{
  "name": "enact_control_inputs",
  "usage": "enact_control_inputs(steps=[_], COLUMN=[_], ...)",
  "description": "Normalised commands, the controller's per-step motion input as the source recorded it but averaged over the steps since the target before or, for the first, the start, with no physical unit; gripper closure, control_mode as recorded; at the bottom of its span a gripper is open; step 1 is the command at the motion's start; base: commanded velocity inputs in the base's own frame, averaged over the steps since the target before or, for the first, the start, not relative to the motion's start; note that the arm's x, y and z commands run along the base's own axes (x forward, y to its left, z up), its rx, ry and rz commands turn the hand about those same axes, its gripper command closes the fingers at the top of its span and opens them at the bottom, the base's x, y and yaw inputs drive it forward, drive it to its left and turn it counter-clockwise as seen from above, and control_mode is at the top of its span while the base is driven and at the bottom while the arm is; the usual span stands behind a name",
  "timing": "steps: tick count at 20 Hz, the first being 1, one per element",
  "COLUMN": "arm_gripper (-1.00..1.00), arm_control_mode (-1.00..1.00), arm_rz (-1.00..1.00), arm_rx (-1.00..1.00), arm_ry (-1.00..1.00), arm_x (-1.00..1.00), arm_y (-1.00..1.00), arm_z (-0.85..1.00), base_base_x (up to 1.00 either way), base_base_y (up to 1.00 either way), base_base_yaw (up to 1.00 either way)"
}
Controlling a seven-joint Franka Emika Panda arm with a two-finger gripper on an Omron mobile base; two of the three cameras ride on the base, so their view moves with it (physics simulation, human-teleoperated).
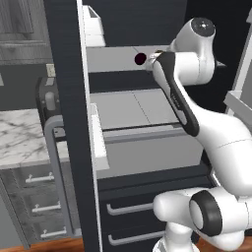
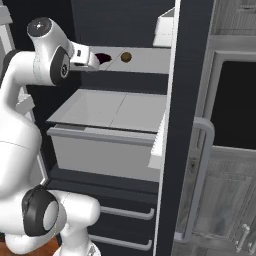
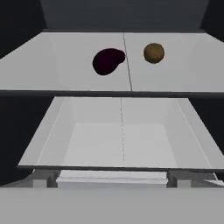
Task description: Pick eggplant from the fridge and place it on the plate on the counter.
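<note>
The fridge (image 1: 66,98) stands open, its door (image 2: 187,75) swung out towards me. On its pale upper shelf (image 3: 65,65) lies the dark purple eggplant (image 3: 108,61), also seen as eggplant (image 1: 140,59) and eggplant (image 2: 103,57). My gripper (image 2: 96,61) hovers at the shelf's front edge, just short of the eggplant and apart from it; the gripper (image 1: 150,60) looks open with nothing held. The marble counter (image 1: 19,133) lies left of the fridge door. The plate is out of view.
An orange-brown ball (image 3: 154,53) rests on the same shelf, right of the eggplant. Below is a deep pale drawer (image 3: 122,140), then lower drawers (image 1: 142,206). The door's bar handle (image 1: 56,162) juts out. A dark appliance (image 1: 47,101) sits on the counter.
</note>
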Motion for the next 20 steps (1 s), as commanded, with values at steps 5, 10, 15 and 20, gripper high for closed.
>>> enact_control_inputs(steps=[5, 10, 15, 20], arm_gripper=[-1.0, -1.0, -1.0, -1.0], arm_control_mode=[-1.0, -1.0, -1.0, -1.0], arm_rz=[0.0, 0.0, -0.02, -0.04], arm_rx=[0.01, 0.0, 0.0, 0.0], arm_ry=[-0.09, 0.0, 0.06, 0.04], arm_x=[0.33, 0.39, 0.35, 0.36], arm_y=[0.0, 0.15, 0.26, 0.09], arm_z=[0.25, 0.19, 0.12, 0.0], base_base_x=[0.0, 0.0, 0.0, 0.0], base_base_y=[0.0, 0.0, 0.0, 0.0], base_base_yaw=[0.0, 0.0, 0.0, 0.0])
